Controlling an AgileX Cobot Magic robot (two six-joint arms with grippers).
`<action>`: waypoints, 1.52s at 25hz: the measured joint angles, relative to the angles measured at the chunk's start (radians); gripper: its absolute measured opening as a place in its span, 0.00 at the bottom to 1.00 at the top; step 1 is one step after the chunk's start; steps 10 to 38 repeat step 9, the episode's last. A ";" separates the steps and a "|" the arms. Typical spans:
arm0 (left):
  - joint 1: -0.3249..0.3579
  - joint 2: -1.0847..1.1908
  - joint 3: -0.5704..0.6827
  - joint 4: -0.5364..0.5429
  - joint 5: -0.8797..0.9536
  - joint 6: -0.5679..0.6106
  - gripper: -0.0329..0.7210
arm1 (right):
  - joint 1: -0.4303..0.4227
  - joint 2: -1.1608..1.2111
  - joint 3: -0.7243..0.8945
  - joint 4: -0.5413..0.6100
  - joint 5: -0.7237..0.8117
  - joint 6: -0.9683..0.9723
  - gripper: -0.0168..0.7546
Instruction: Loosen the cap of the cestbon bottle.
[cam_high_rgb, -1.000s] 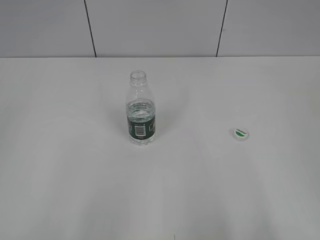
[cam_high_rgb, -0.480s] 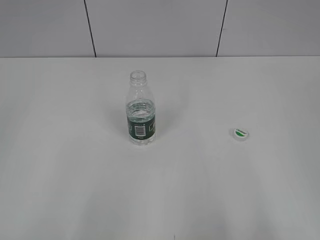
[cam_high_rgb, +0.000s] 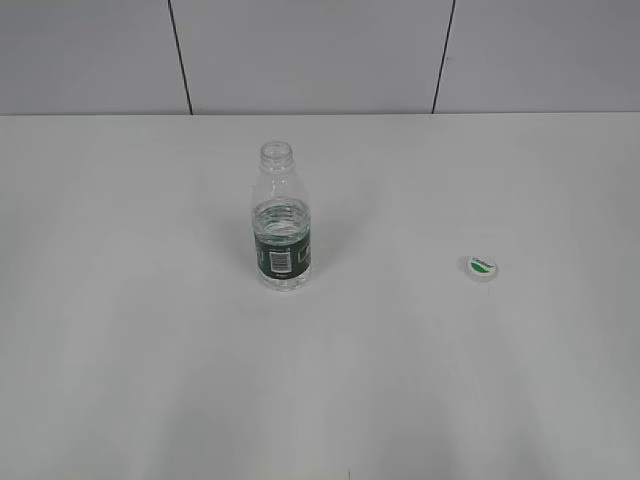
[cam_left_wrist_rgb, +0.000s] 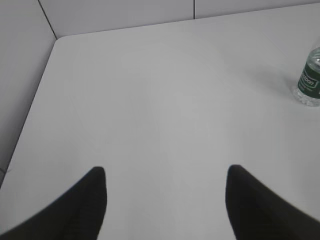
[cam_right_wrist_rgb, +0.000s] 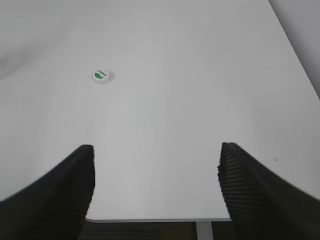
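The cestbon bottle (cam_high_rgb: 281, 225) stands upright on the white table (cam_high_rgb: 140, 330), left of the middle, with its threaded neck open and no cap on it. Its lower part shows at the right edge of the left wrist view (cam_left_wrist_rgb: 309, 80). The cap (cam_high_rgb: 482, 267) lies flat on the table to the right of the bottle, green half up; it also shows in the right wrist view (cam_right_wrist_rgb: 101, 75). My left gripper (cam_left_wrist_rgb: 165, 172) is open and empty, far from the bottle. My right gripper (cam_right_wrist_rgb: 155, 150) is open and empty over the table's front edge, well short of the cap. Neither gripper shows in the exterior view.
A grey panelled wall (cam_high_rgb: 310, 55) runs behind the table. The table's left edge and back corner (cam_left_wrist_rgb: 55, 42) show in the left wrist view. Its front edge (cam_right_wrist_rgb: 160, 219) and right edge show in the right wrist view.
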 joint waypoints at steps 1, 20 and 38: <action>0.000 0.000 0.000 0.000 0.000 0.000 0.65 | 0.000 0.000 0.000 0.000 0.000 0.000 0.79; 0.000 0.000 0.000 0.006 0.000 -0.009 0.65 | 0.000 0.000 0.000 0.000 0.000 0.001 0.79; 0.000 0.000 0.000 0.006 0.000 -0.009 0.65 | 0.000 0.000 0.000 0.000 0.000 0.001 0.79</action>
